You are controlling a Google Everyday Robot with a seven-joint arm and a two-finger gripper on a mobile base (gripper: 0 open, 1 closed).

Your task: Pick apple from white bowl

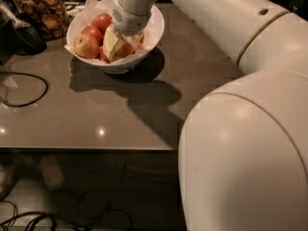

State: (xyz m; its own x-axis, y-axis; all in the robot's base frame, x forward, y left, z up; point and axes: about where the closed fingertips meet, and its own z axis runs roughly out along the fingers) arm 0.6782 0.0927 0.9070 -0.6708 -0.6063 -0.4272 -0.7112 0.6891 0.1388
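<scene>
The end effector [119, 41] was down inside the white bowl [118, 67], at the right half of the bowl, with the wrist coming in from above and from the right. Could not tell how far open it was, and could not tell whether it had hold of anything.

The apple [128, 50], orange-red where it showed, sat in the bowl right at the tip of the end effector and was mostly hidden by it. Contact between the two could not be judged.

Other fruit lay in the same bowl, left of the end effector. A yellow apple with red blush [86, 45] was at the left side, near the rim. A redder apple [101, 21] was toward the back, and a third apple [92, 32] showed partly between those two. Crinkled white paper [79, 14] lined the bowl and stuck up past the rim at the back left.

The bowl stood upright on a grey-brown tabletop [120, 121], at the far left part of it, and threw a dark shadow forward and to the right. A glass jar of brown snacks [41, 11] stood behind and left of the bowl, near it and not touching. A dark object [21, 35] sat at the left edge beside the jar; what it was could not be made out. A black cable loop [24, 88] lay on the tabletop, left of the bowl and nearer the front.

The white robot arm [240, 129] filled the right side of the view, with the upper segment running from the top right to the bowl. More cables [29, 219] lay on the floor below the tabletop edge.
</scene>
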